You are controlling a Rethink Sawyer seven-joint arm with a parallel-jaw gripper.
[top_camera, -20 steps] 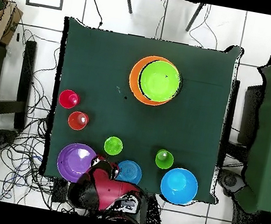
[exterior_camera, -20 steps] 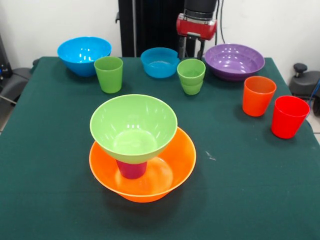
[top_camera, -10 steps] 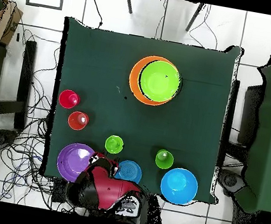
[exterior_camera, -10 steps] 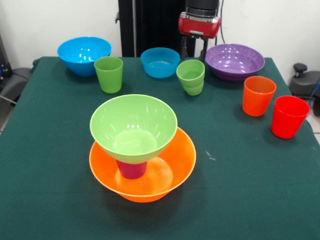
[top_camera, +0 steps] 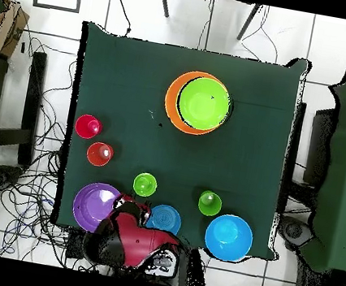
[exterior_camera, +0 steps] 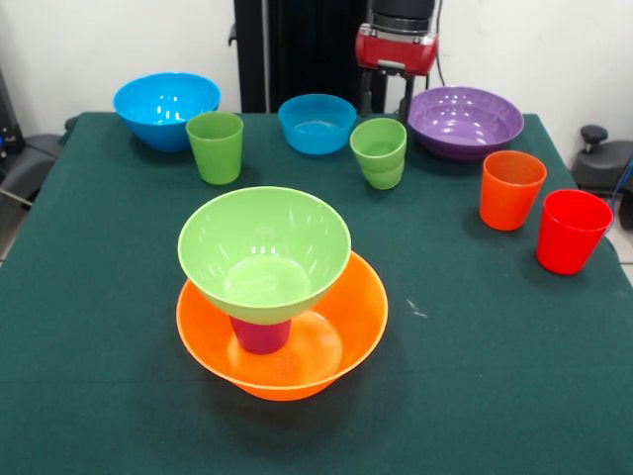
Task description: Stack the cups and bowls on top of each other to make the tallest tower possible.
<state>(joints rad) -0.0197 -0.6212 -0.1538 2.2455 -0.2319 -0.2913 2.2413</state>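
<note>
The tower stands at the table's middle: the big orange bowl (exterior_camera: 361, 322) holds an upside-down magenta cup (exterior_camera: 260, 334), and the lime green bowl (exterior_camera: 264, 252) rests on it. In the overhead view the tower (top_camera: 203, 103) is at the upper middle. My gripper (exterior_camera: 392, 102) is open and empty, just behind a green cup (exterior_camera: 379, 150) and apart from it; it also shows in the overhead view (top_camera: 135, 206). The other green cup (exterior_camera: 215, 146), the orange cup (exterior_camera: 511, 188) and the red cup (exterior_camera: 572, 230) stand upright on the cloth.
The purple bowl (exterior_camera: 463, 121), the smaller blue bowl (exterior_camera: 316, 123) and the large blue bowl (exterior_camera: 165, 107) line the table's far edge beside my gripper. The robot's pedestal stands behind them. Chairs and cables lie around the table.
My gripper has barely moved. The green cup in front of it has shifted slightly; the other cups, bowls and tower have not moved.
</note>
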